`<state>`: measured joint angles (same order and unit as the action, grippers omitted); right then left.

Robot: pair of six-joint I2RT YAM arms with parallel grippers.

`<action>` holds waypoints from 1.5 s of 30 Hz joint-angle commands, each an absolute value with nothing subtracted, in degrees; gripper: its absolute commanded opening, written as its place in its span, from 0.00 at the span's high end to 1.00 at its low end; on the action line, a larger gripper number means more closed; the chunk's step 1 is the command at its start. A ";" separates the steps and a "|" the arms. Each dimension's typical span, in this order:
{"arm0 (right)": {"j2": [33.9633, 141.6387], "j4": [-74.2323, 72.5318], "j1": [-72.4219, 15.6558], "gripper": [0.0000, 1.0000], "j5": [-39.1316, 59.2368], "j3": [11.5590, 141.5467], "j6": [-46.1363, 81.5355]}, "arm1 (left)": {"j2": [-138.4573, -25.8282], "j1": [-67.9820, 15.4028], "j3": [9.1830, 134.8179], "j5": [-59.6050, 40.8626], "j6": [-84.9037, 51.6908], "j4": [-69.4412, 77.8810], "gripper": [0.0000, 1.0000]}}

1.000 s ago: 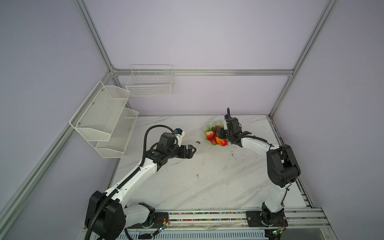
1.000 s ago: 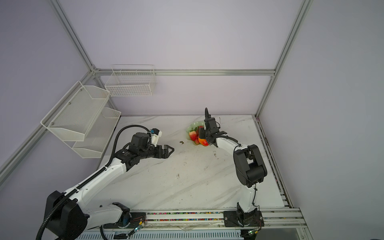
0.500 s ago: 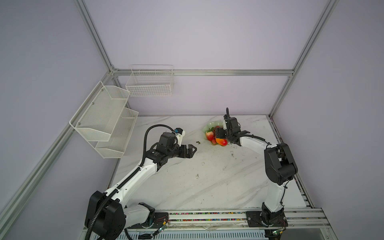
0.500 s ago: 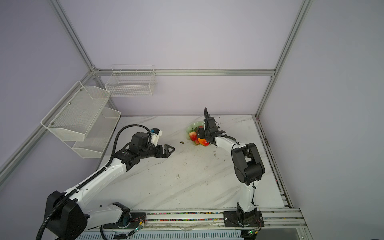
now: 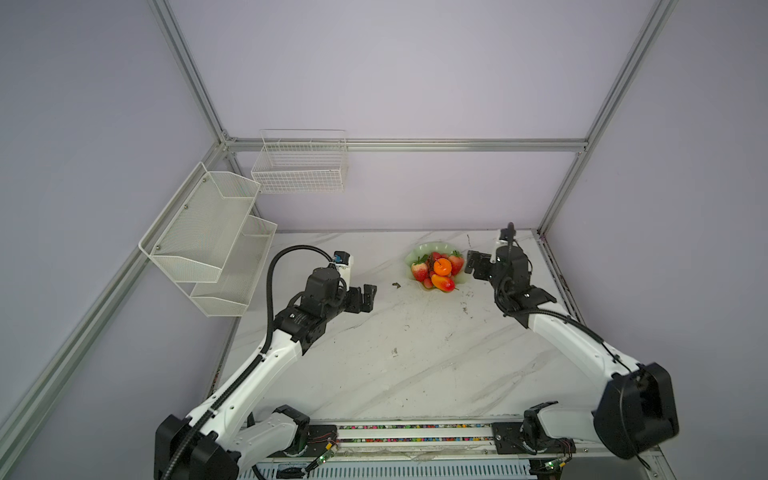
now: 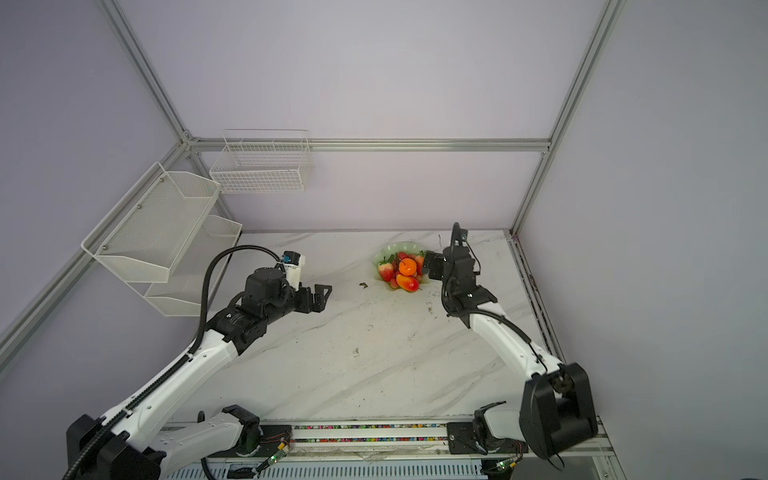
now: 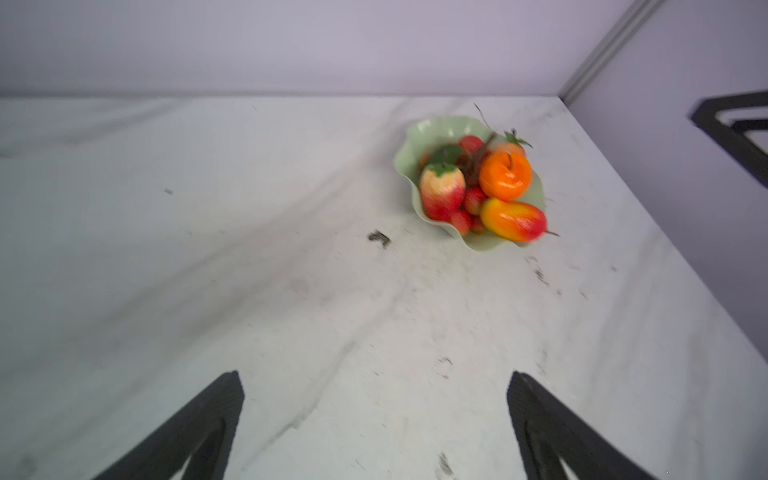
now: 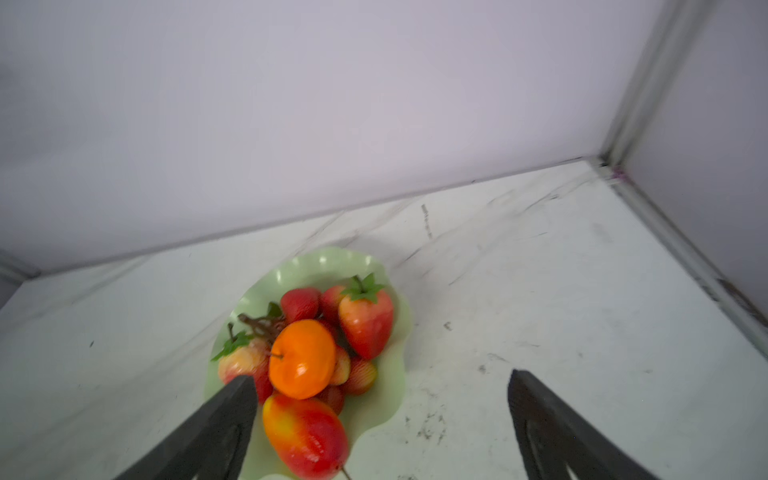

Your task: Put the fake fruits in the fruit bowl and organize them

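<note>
Left tool (image 7: pixel 375 374), right tool (image 8: pixel 379 375) spread, empty. Mango (image 8: pixel 305 434) sits at fruit bowl (image 8: pixel 328 262) rim; right tool is already clear of it.

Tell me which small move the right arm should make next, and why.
Probably draw the right pincer back from the fruit bowl. It stands open and empty, and the orange, the mango, both strawberries and the berries all lie in the bowl; no fruit shows on the table. Both fingers are well above the mango, so the move should not knock it.
</note>
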<state>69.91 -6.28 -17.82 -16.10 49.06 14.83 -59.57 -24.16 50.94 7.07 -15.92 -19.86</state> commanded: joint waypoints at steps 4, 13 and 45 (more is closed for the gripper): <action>55.21 -34.66 -15.82 0.03 -34.07 20.55 11.56 | -54.41 -23.30 31.20 47.35 -4.98 -1.90 0.00; 76.33 -62.93 -14.89 0.03 -34.12 16.27 -0.33 | -66.74 -12.22 13.93 34.64 -4.57 39.61 0.00; 102.05 -76.15 -5.19 0.03 -8.51 26.85 -3.17 | -90.53 -1.93 21.26 17.24 -0.53 56.03 0.00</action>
